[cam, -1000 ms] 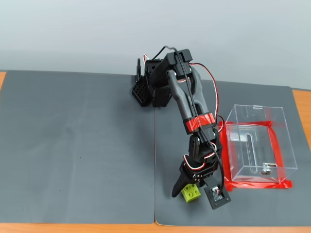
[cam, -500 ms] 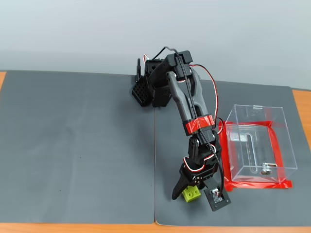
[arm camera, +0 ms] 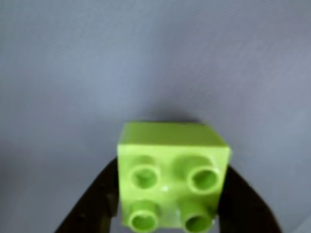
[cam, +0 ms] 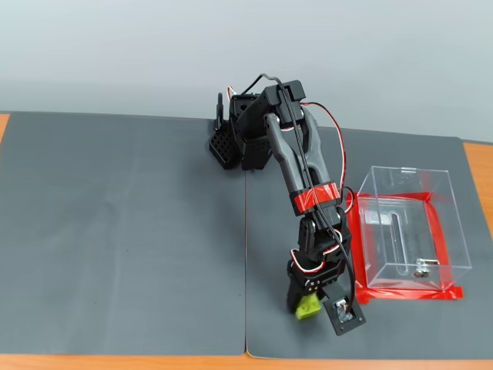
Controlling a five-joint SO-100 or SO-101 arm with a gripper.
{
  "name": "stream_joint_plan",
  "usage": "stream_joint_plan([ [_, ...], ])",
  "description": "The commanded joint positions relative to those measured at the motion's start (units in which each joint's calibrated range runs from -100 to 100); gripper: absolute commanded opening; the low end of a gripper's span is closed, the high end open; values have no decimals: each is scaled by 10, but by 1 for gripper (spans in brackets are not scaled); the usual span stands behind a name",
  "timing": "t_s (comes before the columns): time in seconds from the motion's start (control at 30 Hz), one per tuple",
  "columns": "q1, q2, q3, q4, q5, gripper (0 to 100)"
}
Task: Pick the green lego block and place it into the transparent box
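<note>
The green lego block (arm camera: 170,174) is a small lime-green brick with four studs, close in the wrist view, sitting between the two black fingers (arm camera: 92,204) of my gripper (arm camera: 170,194). In the fixed view the block (cam: 308,307) shows at the tip of the gripper (cam: 306,302), low over the grey mat near the front edge. The fingers press both sides of the block. The transparent box (cam: 407,229) stands to the right of the arm on a red-taped square, empty, with a slot and small metal fitting in its base.
The arm's base (cam: 239,142) stands at the back middle of the grey mat (cam: 123,231). A seam runs down the mat's middle. Red tape (cam: 408,293) frames the box's spot. The wooden table edge (cam: 115,361) shows along the front.
</note>
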Motion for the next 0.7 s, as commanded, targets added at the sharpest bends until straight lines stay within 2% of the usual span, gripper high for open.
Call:
stream_joint_plan([
  [0.0, 5, -3, -28, -7, 0, 10],
  [0.33, 6, -23, -28, 0, -1, 10],
  [0.67, 21, -165, -24, 0, -2, 9],
])
